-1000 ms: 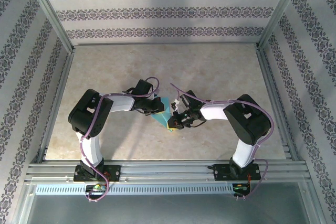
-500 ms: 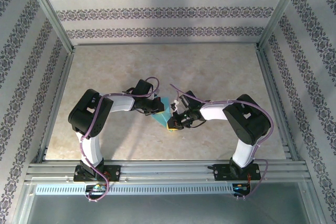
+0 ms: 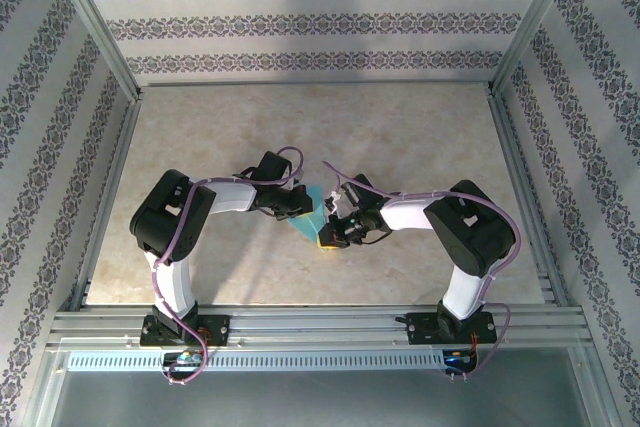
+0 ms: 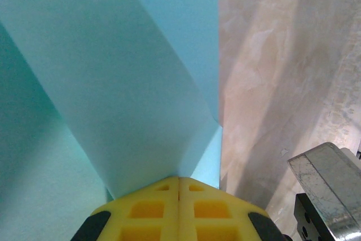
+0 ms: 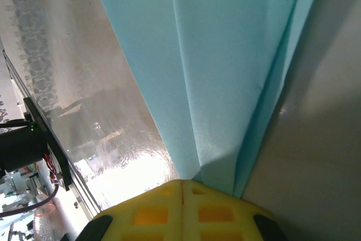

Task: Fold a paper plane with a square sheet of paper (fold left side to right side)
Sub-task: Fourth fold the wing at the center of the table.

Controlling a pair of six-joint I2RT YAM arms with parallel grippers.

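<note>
Over the marbled table [image 3: 400, 127], left hand [image 3: 299, 211] and right hand [image 3: 326, 239] pinch the folded cyan paper [image 3: 314, 199], mostly hidden beneath them

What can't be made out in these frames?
- Top view: paper outline and creases, too small, mostly covered by left gripper and right gripper.
- Left wrist: paper runs off top and left edges; pinched corner hidden by pads.
- Right wrist: paper cut off at top; layer count at pads unclear.
</note>
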